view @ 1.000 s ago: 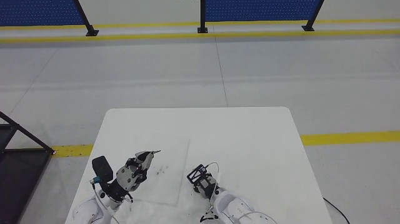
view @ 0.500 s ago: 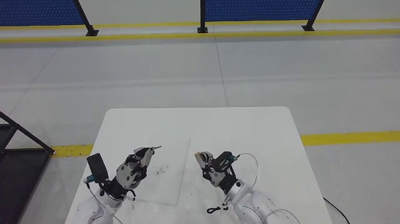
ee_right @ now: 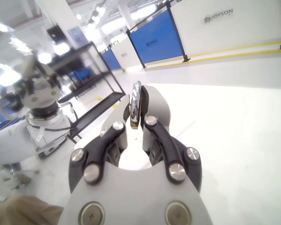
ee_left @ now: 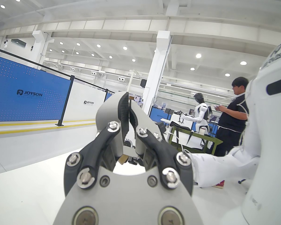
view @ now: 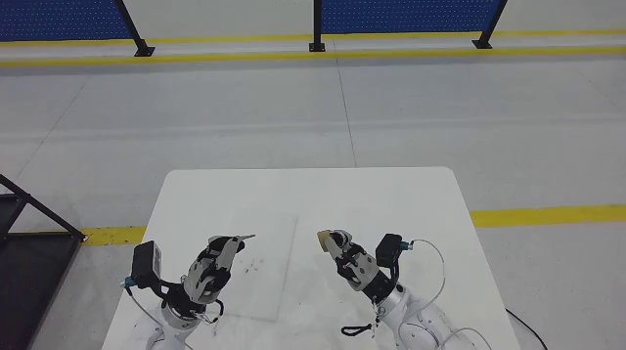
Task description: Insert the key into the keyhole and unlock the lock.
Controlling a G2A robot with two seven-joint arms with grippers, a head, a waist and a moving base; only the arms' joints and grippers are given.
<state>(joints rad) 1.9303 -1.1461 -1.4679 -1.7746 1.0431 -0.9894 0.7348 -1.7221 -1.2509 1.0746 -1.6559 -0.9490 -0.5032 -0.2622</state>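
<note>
My left gripper [view: 231,245] [ee_left: 128,107] hovers over the left half of the white table [view: 391,203]. It is shut on a thin key [view: 245,238] whose tip sticks out toward the far right. My right gripper [view: 333,243] [ee_right: 136,97] is to the right of it, a short gap away, lifted off the table. It is shut on a small brass padlock [view: 322,240] [ee_right: 135,112], with the chrome shackle standing up between the fingers in the right wrist view. Key tip and lock are apart.
A thin clear sheet [view: 266,267] lies on the table under and between the grippers, with a few small dark specks [view: 254,267] on it. A black cable loop [view: 354,330] hangs from my right arm. A black rack [view: 29,218] stands left of the table.
My right gripper has risen from low near the front edge and swung up and right with the padlock in it. The left gripper with the key has also risen, but less.
</note>
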